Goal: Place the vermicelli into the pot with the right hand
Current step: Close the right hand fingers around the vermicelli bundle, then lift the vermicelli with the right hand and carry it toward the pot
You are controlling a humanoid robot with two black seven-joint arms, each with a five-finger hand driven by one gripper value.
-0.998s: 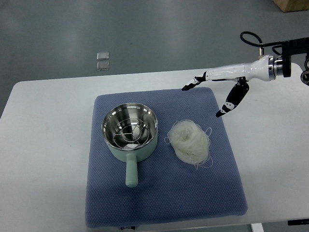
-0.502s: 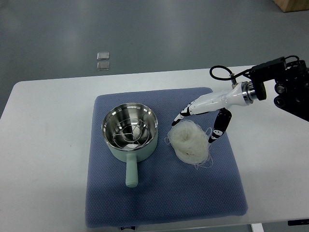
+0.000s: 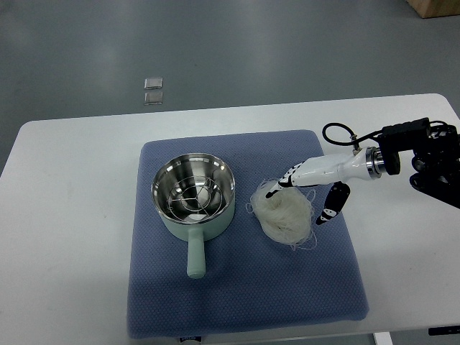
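A pale green pot [image 3: 192, 198] with a steel inside and a wire rack sits on the blue mat [image 3: 237, 295], its handle pointing toward me. A white nest of vermicelli [image 3: 282, 209] lies on the mat just right of the pot. My right hand [image 3: 300, 199] comes in from the right edge and reaches down over the vermicelli. Its fingers [image 3: 282, 185] touch the top of the nest and the thumb [image 3: 330, 210] hangs at the nest's right side. The fingers are spread around the noodles, not closed on them. The left arm is out of view.
The mat lies on a white table [image 3: 72, 215]. Two small clear packets [image 3: 152, 90] lie on the grey floor beyond the table's far edge. A brown box corner [image 3: 435, 7] shows at the top right.
My right hand has moved from above the mat's far right corner down and left onto the vermicelli, the arm dropping lower. The pot and the noodles have not moved.
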